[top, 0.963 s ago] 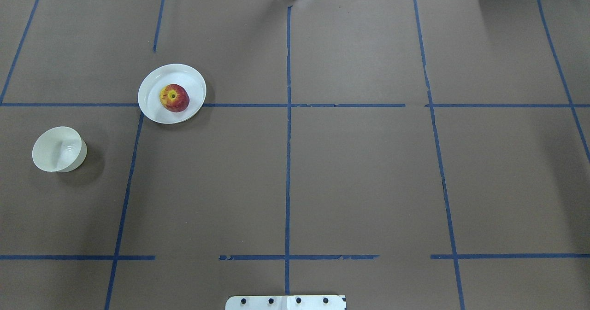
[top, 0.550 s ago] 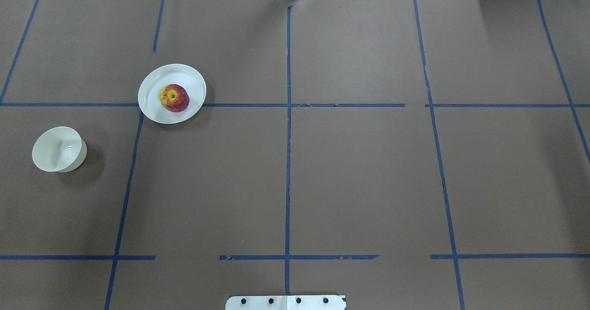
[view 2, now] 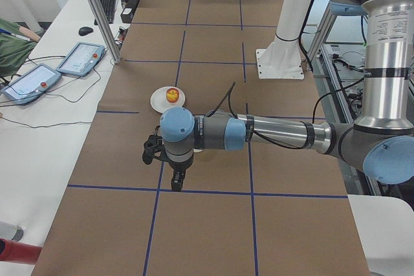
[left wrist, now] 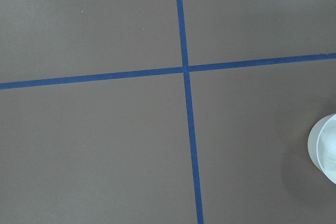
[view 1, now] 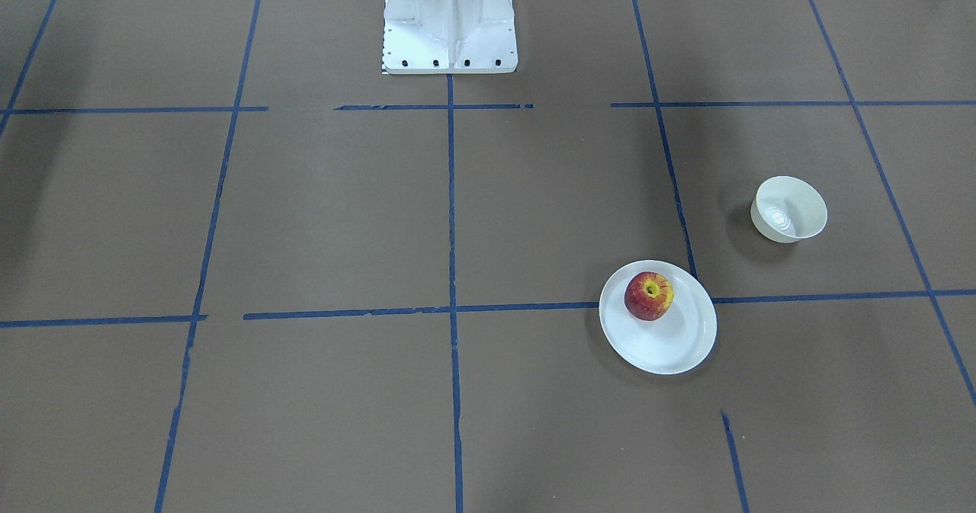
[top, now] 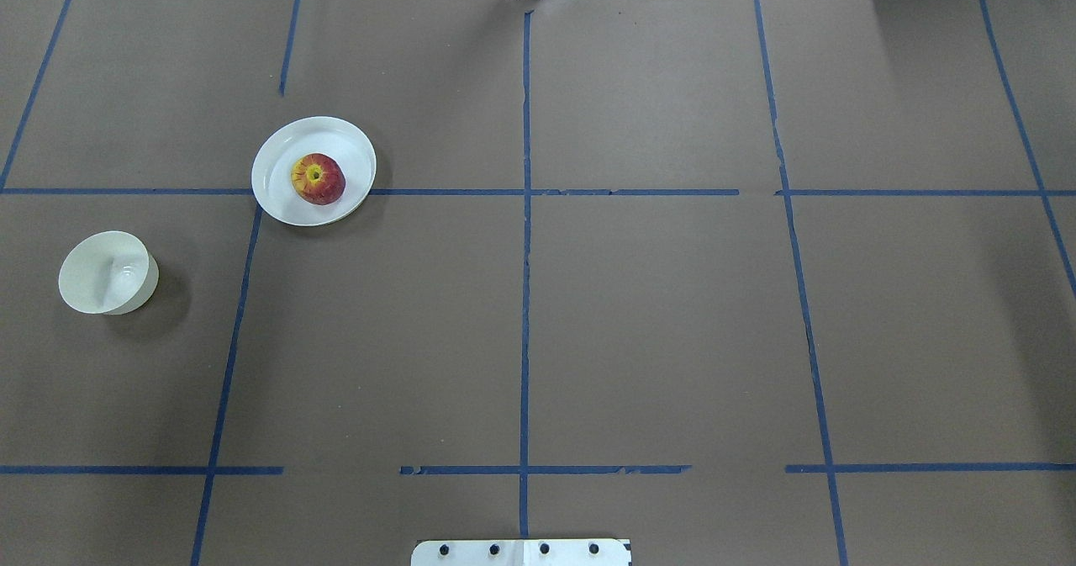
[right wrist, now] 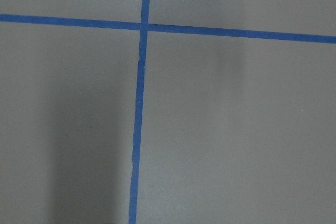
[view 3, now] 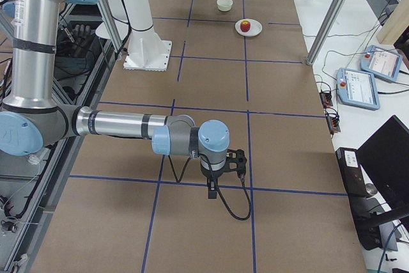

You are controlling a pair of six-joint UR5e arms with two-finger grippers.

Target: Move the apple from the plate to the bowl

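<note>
The red apple (top: 318,178) with its yellow stem patch lies on the flat white plate (top: 350,142) on the table's far left part. It shows on the plate (view 1: 675,343) in the front-facing view too, as the apple (view 1: 649,296). The small deep white bowl (top: 105,273) stands empty, nearer and further left, apart from the plate. Its rim shows at the right edge of the left wrist view (left wrist: 323,153). My left gripper (view 2: 176,184) and right gripper (view 3: 211,191) show only in the side views, pointing down above the table; I cannot tell whether they are open or shut.
Brown paper with a blue tape grid covers the table. The robot's white pedestal (view 1: 448,17) stands at the near middle edge. Teach pendants (view 2: 81,58) and cables lie on the white side table beyond the far edge. A metal post (view 2: 97,11) stands there.
</note>
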